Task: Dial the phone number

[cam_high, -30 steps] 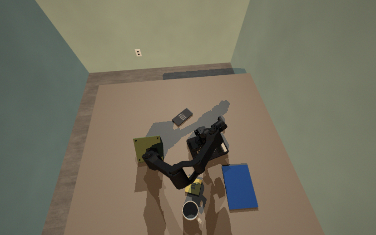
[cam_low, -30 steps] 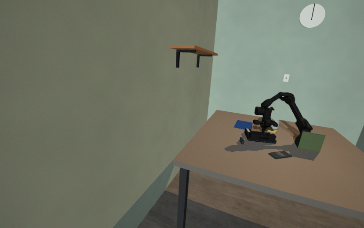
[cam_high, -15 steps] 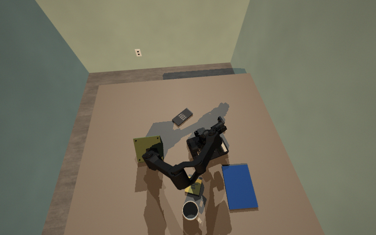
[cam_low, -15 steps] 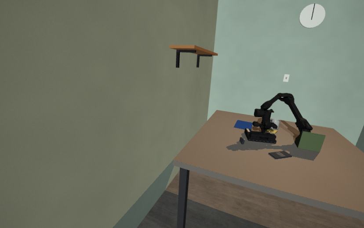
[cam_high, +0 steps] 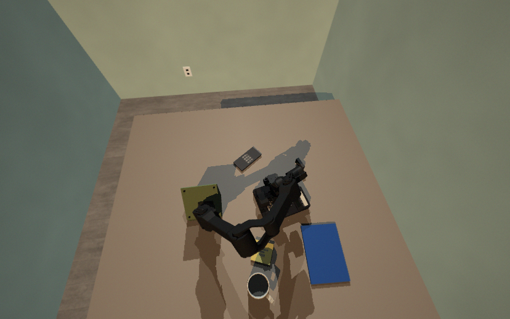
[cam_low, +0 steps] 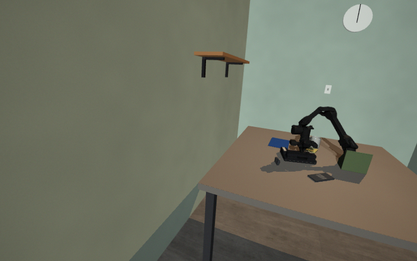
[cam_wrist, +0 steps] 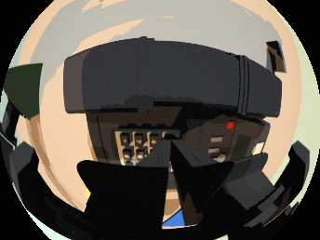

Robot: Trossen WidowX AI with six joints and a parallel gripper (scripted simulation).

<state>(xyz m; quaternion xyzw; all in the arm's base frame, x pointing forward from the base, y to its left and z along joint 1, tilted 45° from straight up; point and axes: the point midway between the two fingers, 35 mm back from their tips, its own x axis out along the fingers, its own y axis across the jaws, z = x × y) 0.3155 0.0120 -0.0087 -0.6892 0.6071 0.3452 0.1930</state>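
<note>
The black desk phone stands on the table right of the arm's green base; it also shows in the exterior view (cam_low: 298, 155). In the wrist view its handset (cam_wrist: 170, 77) lies in the cradle across the top, and the keypad (cam_wrist: 140, 144) shows below it, partly covered by my fingers. My gripper (cam_wrist: 168, 140) is shut with nothing between the fingers, its tips down at the keypad's right edge. A red light (cam_wrist: 230, 126) glows on the phone's right side. The yellow note (cam_high: 263, 255) lies near the arm's elbow, partly hidden by it.
A black calculator-like keypad device (cam_high: 247, 157) lies behind the base. A blue book (cam_high: 324, 252) lies to the phone's right. A white mug (cam_high: 258, 286) stands near the front. The green base block (cam_high: 200, 197) holds the arm.
</note>
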